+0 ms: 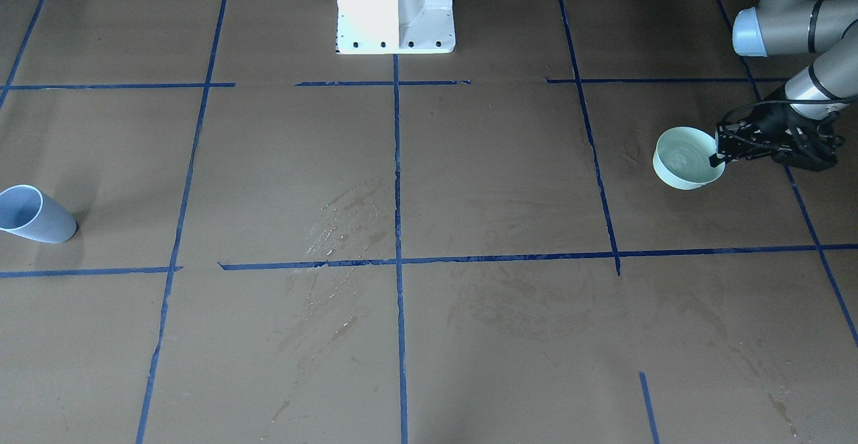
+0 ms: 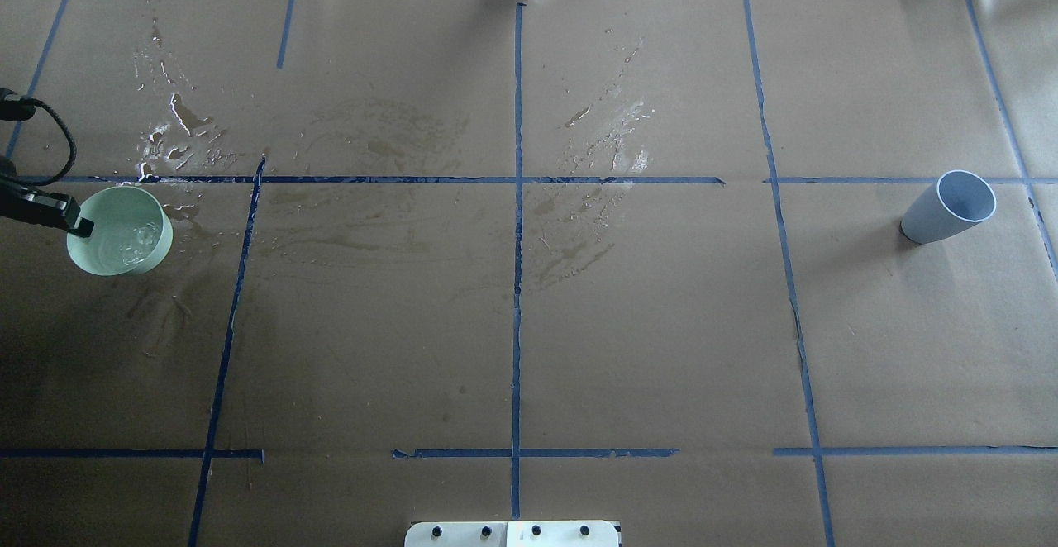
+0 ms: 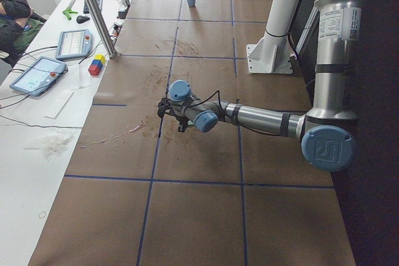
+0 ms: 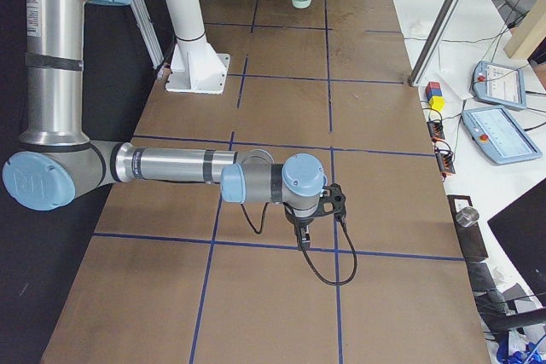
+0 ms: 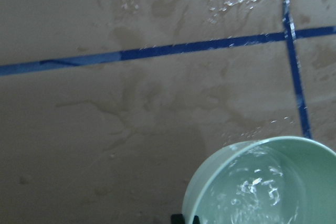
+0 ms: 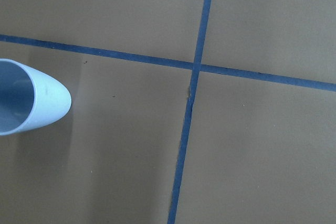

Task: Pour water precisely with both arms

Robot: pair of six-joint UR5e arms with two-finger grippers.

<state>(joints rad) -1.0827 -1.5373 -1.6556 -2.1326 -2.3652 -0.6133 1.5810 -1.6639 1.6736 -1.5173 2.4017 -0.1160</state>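
Far left of the bench (image 2: 661, 324): the left arm (image 1: 828, 68) reaches to the pale green cup (image 1: 673, 177), with the left jaws clamped on its rim. The water (image 2: 132, 241) is in this cup and its surface is rippled. I cannot tell whether the cup's base is touching the bench.

Judgement: the cup is probably thin and light, heavier when filled, and the wall is likely to flex under a rim pinch. Carry it slowly and tilt gently.

Centre: wet patches (image 2: 603, 138) on the brown paper, probably slick.

Far right: the blue cup (image 2: 934, 221) stands on its base, looks empty, and is well apart from the green cup. The right arm (image 4: 171, 164) hangs near it. I cannot tell whether the right jaws are apart or together.
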